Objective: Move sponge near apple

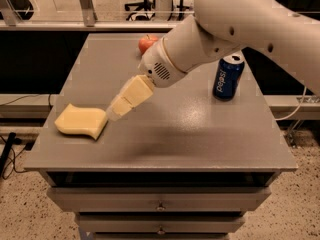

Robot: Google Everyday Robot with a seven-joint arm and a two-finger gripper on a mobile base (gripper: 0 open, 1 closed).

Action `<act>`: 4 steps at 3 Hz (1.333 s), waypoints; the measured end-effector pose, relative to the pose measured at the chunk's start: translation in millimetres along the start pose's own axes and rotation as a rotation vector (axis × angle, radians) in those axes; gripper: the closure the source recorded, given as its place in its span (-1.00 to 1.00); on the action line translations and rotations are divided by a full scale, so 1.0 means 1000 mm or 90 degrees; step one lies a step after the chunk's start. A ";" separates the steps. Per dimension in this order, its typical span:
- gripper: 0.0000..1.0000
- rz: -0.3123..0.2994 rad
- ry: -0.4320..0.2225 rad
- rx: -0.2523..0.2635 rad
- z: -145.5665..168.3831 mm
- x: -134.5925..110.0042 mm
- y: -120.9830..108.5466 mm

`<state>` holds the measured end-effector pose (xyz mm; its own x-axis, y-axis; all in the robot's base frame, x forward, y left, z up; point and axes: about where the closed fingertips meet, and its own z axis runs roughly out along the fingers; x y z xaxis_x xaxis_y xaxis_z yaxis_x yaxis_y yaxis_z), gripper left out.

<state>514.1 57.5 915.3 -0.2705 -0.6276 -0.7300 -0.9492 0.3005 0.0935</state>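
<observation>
The pale yellow sponge [81, 121] lies flat near the table's front left corner. The red apple [146, 43] sits at the back middle of the table, partly hidden behind my arm. My gripper [114, 111], with pale yellow blocky fingers, hangs low over the table just to the right of the sponge, its tips close to the sponge's right edge. It holds nothing.
A blue soda can [228, 76] stands upright at the right of the grey table [200, 139]. My white arm crosses the table's back right. Drawers sit below the front edge. A railing and chairs stand behind the table.
</observation>
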 end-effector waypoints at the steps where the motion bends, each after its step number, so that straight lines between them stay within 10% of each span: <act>1: -1.00 0.041 -0.031 -0.018 0.033 -0.007 0.007; 4: -1.00 0.004 -0.122 0.013 0.112 -0.025 0.030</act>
<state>510.4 162.3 860.9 -0.2387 -0.4779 -0.8454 -0.9436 0.3200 0.0855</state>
